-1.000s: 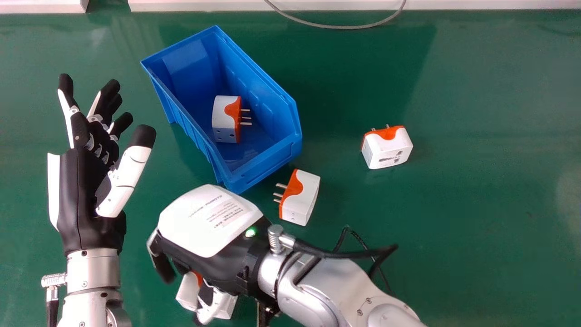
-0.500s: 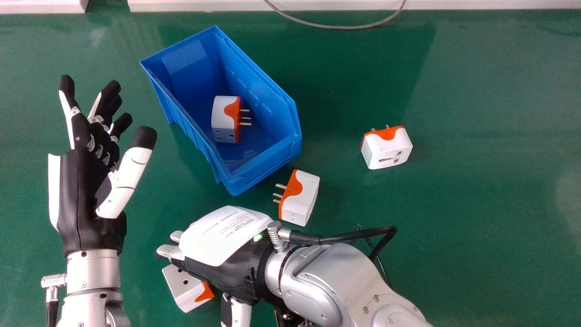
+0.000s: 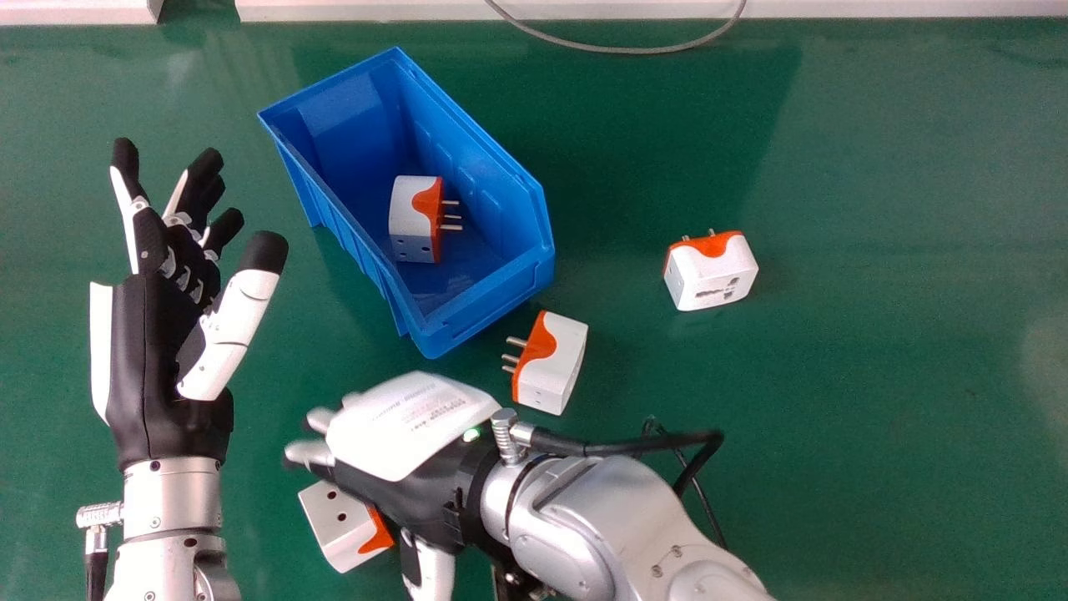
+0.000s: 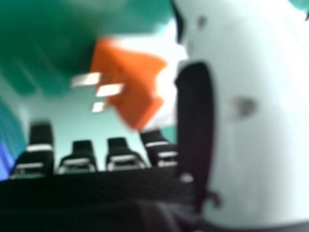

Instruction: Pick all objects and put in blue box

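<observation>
Four chunky plug adapters, white plastic blocks with wavy-edged orange pin sides. One sits in the open-topped blue plastic box, orange side and metal pins toward the box's right wall. Box has ribbed sides, smooth glossy inner back, set at a slant. Second adapter on the green table, just beside the box's near end, pins facing left. Third adapter, well apart to the right, pins at its far side, slotted socket face toward camera. Fourth adapter tilted near the bottom edge, round socket holes showing, partly covered by the right hand, black with a smooth curved white shell.

Right hand: fingers extended, thumb standing off, nothing gripped; contact with the fourth adapter, can't tell. Right hand view: blurred orange face, three metal prongs, close to the thumb.

Left hand, black and white, left of the box: fingers spread, thumb apart, holding nothing. Thin grey cable curves along the table's far edge.
</observation>
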`<state>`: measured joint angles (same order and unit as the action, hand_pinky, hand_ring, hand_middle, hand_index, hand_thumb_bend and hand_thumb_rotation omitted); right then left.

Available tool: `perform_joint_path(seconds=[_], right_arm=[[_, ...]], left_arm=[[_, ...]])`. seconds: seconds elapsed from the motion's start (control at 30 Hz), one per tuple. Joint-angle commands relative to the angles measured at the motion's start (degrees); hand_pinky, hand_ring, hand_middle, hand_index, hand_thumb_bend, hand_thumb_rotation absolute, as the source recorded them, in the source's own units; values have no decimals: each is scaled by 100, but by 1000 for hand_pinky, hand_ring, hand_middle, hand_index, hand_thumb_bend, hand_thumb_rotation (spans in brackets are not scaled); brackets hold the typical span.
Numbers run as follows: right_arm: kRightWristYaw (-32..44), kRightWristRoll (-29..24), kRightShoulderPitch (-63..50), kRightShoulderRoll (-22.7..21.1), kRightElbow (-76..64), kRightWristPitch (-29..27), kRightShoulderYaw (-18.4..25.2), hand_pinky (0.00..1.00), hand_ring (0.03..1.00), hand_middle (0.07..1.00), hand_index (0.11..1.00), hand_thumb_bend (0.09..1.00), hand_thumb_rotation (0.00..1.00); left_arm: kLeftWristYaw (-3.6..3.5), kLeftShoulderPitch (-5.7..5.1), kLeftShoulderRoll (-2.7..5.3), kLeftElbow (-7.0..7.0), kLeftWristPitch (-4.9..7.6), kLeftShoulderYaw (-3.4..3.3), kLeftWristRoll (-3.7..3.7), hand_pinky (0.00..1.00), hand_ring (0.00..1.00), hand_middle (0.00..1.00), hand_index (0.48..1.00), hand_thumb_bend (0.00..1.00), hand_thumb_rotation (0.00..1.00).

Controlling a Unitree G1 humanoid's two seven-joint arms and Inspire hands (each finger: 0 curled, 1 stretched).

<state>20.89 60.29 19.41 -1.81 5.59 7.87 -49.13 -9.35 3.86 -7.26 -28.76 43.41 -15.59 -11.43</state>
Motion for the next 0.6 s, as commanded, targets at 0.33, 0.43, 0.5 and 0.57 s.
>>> perform_joint_path(seconds=[0.33, 0.43, 0.5, 0.57], right_arm=[[-1232, -643, 109, 69, 596, -939, 111, 261, 360, 487, 565, 514, 2], [-1319, -689, 97, 78, 634, -1000, 142, 251, 351, 480, 560, 508, 0], [-1304, -685, 101, 66, 611, -1004, 148, 251, 351, 480, 560, 508, 0], [-1284, -687, 100, 58, 578, -999, 156, 252, 349, 480, 559, 506, 0]], left_arm=[[13, 75, -21, 50, 78, -24, -30, 889, 931, 913, 909, 864, 547], [62, 77, -22, 43, 88, -27, 29, 887, 931, 913, 907, 863, 553], [57, 68, -20, 72, 57, -20, 11, 887, 931, 913, 907, 863, 553], [-7, 68, -14, 82, 39, -11, -77, 891, 932, 914, 908, 867, 551]])
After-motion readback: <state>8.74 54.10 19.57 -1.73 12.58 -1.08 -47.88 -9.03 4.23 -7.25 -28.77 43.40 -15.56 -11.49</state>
